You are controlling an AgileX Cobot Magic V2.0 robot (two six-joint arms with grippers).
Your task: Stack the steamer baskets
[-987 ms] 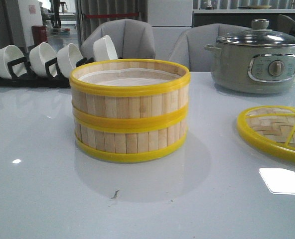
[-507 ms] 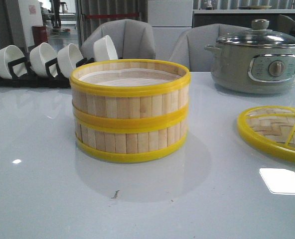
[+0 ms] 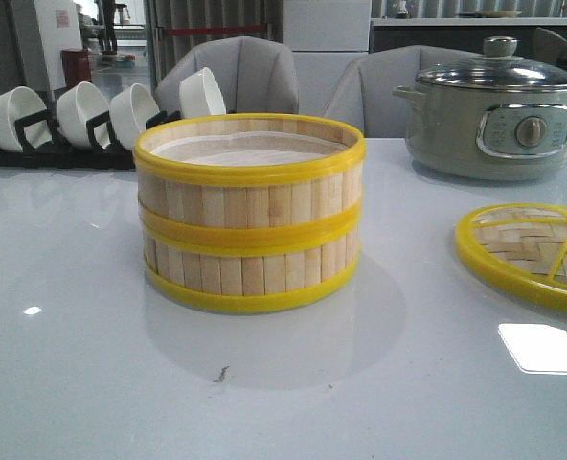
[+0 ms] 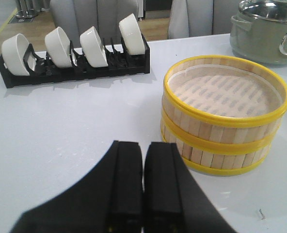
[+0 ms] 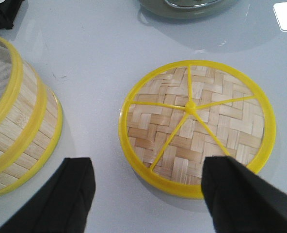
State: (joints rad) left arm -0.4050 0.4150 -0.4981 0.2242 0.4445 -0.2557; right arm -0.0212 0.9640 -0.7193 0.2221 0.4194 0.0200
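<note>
Fingers of my left gripper (image 4: 142, 187) are pressing flat together, black pad against black pad, gripping nothing and hovering above the white glossy table (image 4: 71, 126) just beside the stack. My right gripper (image 5: 148, 194) is standing wide apart, its two dark fingers straddling the near edge of the flat woven-bamboo lid with its yellow rim and spoked handle (image 5: 196, 127) — not touching it, as far as I can tell.

Moving outward, the two round bamboo-slat steamer baskets with yellow rims (image 3: 250, 211) are sitting one on top of the other in the middle of the table, rims lining up evenly, the white liner showing inside the upper one. Behind them, white ceramic bowls are leaning in a black slotted rack (image 3: 82, 120), and a grey electric pot with a glass lid (image 3: 499, 110) is standing at the far right.

I am judging the stacking itself as done — both baskets are seated squarely and neither arm is holding anything. The lid is lying on the table apart from the stack, though the task is not asking for it.
</note>
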